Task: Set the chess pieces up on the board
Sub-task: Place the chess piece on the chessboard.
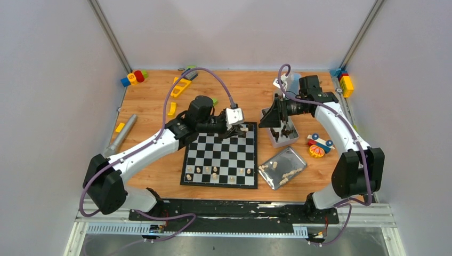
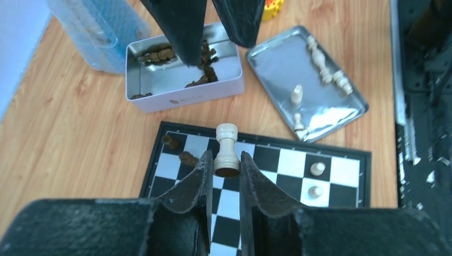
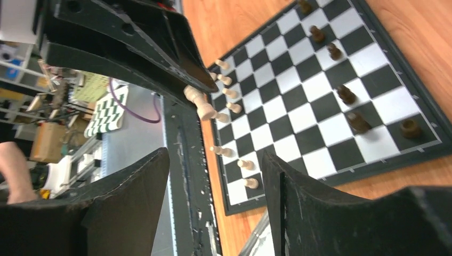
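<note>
At the board's [image 1: 224, 156] far edge, left end effector [image 2: 225, 161] clamps a turreted cream rook [image 2: 226, 143].

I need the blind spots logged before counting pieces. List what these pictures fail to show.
Top view: the cream pieces on the board are too small to identify; the left gripper covers part of its far row.
Left wrist view: the right gripper hides some dark pieces in the tin, so no count.
Right wrist view: its own fingers cover part of the board's edge and everything beneath them.
</note>
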`<act>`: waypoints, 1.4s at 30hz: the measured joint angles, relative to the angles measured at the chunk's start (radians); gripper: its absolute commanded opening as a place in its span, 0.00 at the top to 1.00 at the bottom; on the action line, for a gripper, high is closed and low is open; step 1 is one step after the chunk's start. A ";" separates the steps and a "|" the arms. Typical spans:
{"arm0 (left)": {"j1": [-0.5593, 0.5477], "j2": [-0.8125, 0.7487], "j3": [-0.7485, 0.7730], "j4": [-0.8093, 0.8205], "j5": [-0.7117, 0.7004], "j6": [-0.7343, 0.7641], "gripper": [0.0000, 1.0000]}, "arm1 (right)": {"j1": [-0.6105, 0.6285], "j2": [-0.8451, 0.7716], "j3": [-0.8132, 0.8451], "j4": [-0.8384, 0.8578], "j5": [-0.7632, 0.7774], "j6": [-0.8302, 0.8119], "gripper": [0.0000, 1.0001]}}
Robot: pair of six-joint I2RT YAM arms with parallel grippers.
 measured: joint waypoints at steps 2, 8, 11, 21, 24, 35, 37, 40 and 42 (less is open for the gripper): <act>0.007 0.002 -0.008 0.047 0.020 -0.063 1.00 | 0.004 0.011 -0.002 0.022 -0.051 0.027 0.34; 0.006 0.044 -0.011 0.177 0.072 -0.214 1.00 | 0.019 0.108 -0.002 0.061 -0.161 0.080 0.36; 0.006 0.072 -0.016 0.216 0.087 -0.264 1.00 | 0.026 0.137 -0.003 0.068 -0.187 0.092 0.41; 0.006 0.097 -0.018 0.268 0.106 -0.316 1.00 | 0.039 0.138 -0.005 0.074 -0.235 0.099 0.52; 0.006 0.097 -0.018 0.269 0.105 -0.316 1.00 | 0.043 0.138 -0.006 0.075 -0.242 0.099 0.57; 0.007 0.097 -0.018 0.269 0.097 -0.315 1.00 | 0.050 0.138 -0.029 0.075 -0.250 0.098 0.63; 0.008 0.097 -0.018 0.269 0.097 -0.315 1.00 | 0.050 0.138 -0.030 0.075 -0.250 0.098 0.67; 0.009 0.097 -0.019 0.271 0.096 -0.315 1.00 | 0.050 0.138 -0.030 0.075 -0.251 0.098 0.74; 0.011 0.096 -0.019 0.274 0.096 -0.315 1.00 | 0.050 0.138 -0.030 0.076 -0.250 0.097 0.79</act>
